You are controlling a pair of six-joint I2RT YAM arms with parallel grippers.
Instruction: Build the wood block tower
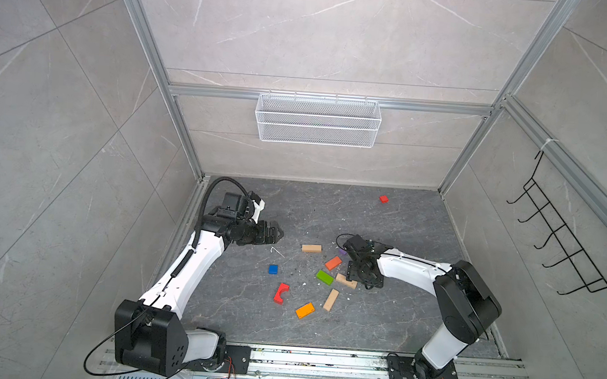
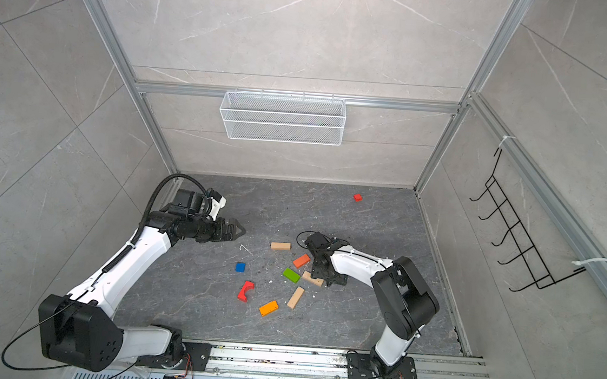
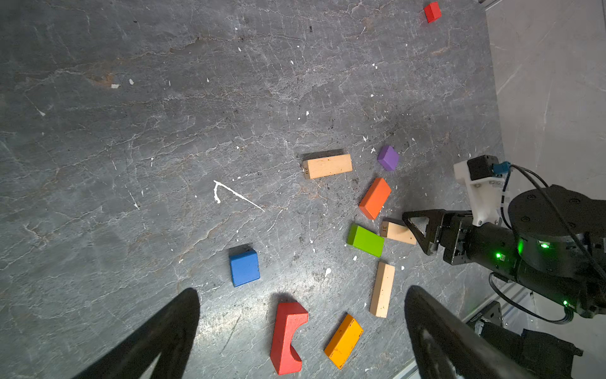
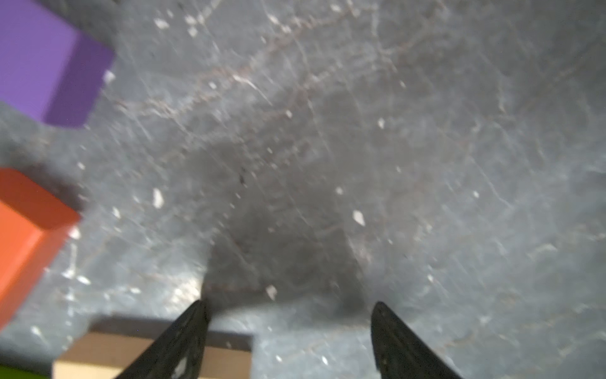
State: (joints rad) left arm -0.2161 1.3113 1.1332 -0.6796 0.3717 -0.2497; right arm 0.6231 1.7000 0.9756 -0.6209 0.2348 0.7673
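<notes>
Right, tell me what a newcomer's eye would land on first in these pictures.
Bright blocks lie scattered flat on the dark floor, none stacked: a red arch, a blue block, a green block and an orange block near the middle. The right gripper sits open and low by a tan block beside the green one; the left gripper hangs open at the left. A lone red cube sits far back, apart from the rest.

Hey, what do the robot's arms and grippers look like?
The left arm and right arm have white shells and black joints. A black ribbed cable loops over the left one. The left gripper and right gripper have black, pointed, triangular fingers. Green lights glow near the right wrist.
</notes>
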